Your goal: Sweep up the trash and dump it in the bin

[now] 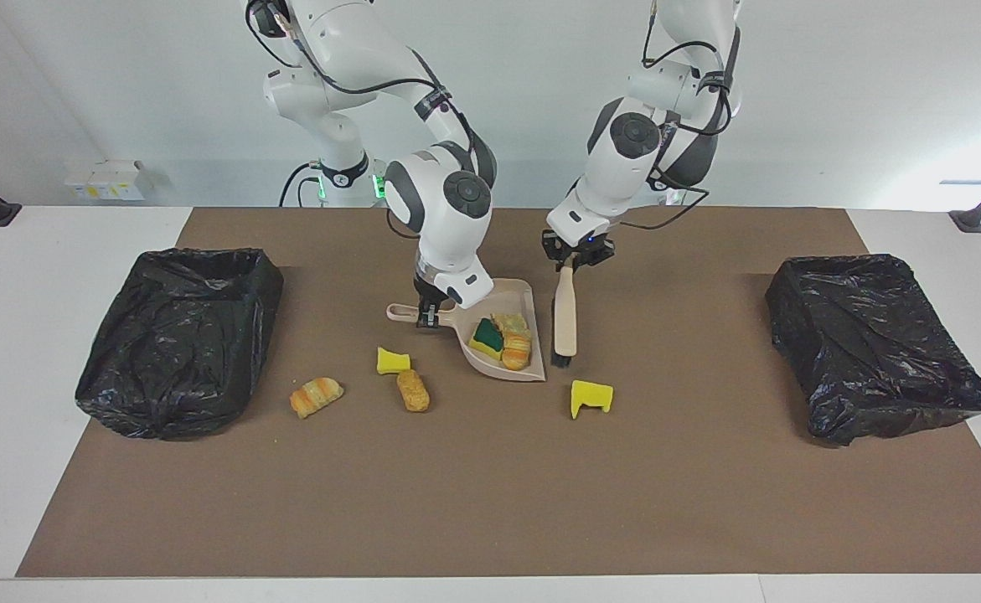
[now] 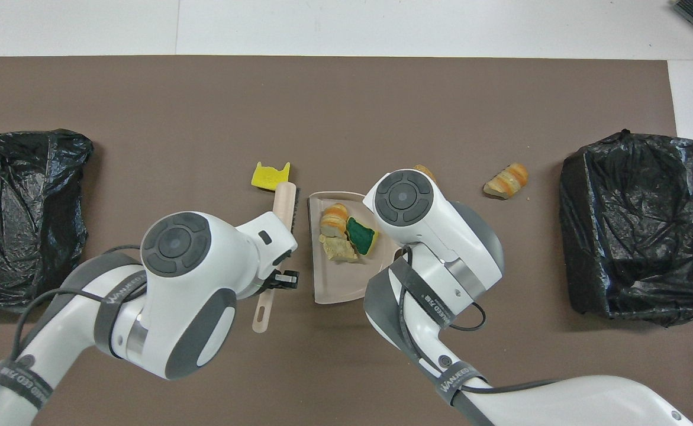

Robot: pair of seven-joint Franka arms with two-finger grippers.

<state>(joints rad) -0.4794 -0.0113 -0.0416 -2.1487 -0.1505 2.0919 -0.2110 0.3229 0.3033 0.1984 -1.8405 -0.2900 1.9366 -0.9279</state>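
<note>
Three pieces of trash are lying bunched in the dustpan (image 1: 503, 356) at the centre of the frame: a green-backed sponge chunk (image 1: 487, 336), a striped orange bun (image 1: 516, 351) and a pale tan lump (image 1: 508, 322). Four more are lying loose on the brown surface (image 1: 490, 486): a notched yellow sponge (image 1: 591, 397) lower right of the dustpan, a small yellow sponge (image 1: 392, 361) with a tan pastry (image 1: 412, 390) touching it lower left, and a striped bun (image 1: 316, 396) farther left, near the black-lined bin (image 1: 180, 339).
</note>
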